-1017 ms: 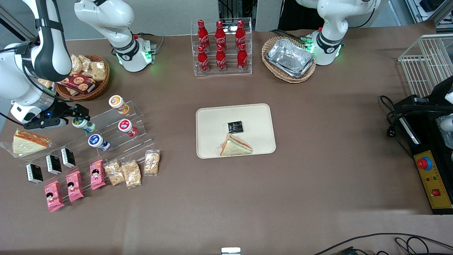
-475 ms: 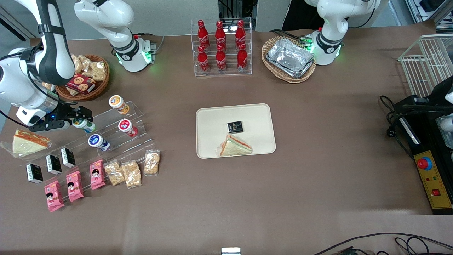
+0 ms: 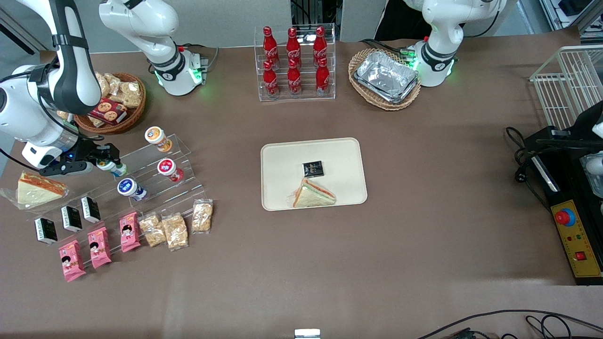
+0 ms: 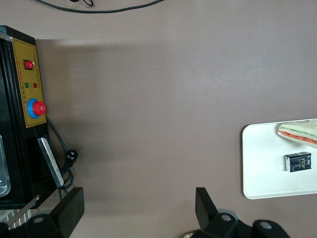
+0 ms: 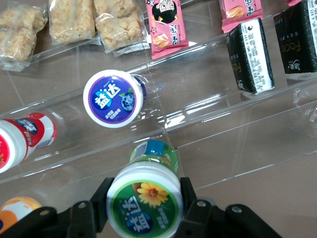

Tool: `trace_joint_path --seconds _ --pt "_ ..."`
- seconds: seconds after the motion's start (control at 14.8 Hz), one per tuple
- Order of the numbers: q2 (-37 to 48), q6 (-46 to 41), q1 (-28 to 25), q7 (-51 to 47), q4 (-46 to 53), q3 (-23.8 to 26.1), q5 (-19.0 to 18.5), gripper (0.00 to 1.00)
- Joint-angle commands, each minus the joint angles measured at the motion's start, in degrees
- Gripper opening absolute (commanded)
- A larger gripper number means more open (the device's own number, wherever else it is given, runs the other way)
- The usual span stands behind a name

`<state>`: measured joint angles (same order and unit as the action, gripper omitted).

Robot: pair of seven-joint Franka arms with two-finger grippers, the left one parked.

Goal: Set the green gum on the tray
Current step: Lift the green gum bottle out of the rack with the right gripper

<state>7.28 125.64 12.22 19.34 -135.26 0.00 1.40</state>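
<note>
The green gum (image 3: 114,167) is a small white bottle with a green-rimmed lid, lying on the clear stepped rack (image 3: 181,150) toward the working arm's end of the table. My right gripper (image 3: 105,160) is at the bottle, with its black fingers (image 5: 100,197) pressed against both sides of the lid (image 5: 144,201). The bottle still rests on the rack. The cream tray (image 3: 282,155) lies mid-table and also shows in the left wrist view (image 4: 257,163). It holds a wrapped sandwich (image 3: 313,194) and a small black packet (image 3: 313,168).
A blue-lidded bottle (image 5: 113,98), a red-lidded one (image 3: 168,168) and an orange-lidded one (image 3: 155,136) share the rack. Black boxes (image 3: 70,217), pink packets (image 3: 99,247) and snack bags (image 3: 169,230) lie nearer the camera. A sandwich (image 3: 35,188) lies beside the gripper.
My gripper has moved down over the green gum and its fingers have come in against the lid. The bottle has hardly moved.
</note>
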Motion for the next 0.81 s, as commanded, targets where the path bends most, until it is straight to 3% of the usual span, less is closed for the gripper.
trace_joint_path --seconds 0.0,0.07,0.41,0.75 --pt "-0.4 2.0 -0.5 -0.9 -0.2 -0.3 -1.1 0.04" --pt "-0.4 2.2 -0.4 -0.9 0.0 -0.3 -1.1 0.00" --pt "1.2 -0.8 -0.4 -0.2 3.7 -0.4 -1.5 0.00" --pt "1.2 -24.3 -0.4 -0.5 22.2 -0.4 -2.2 0.00"
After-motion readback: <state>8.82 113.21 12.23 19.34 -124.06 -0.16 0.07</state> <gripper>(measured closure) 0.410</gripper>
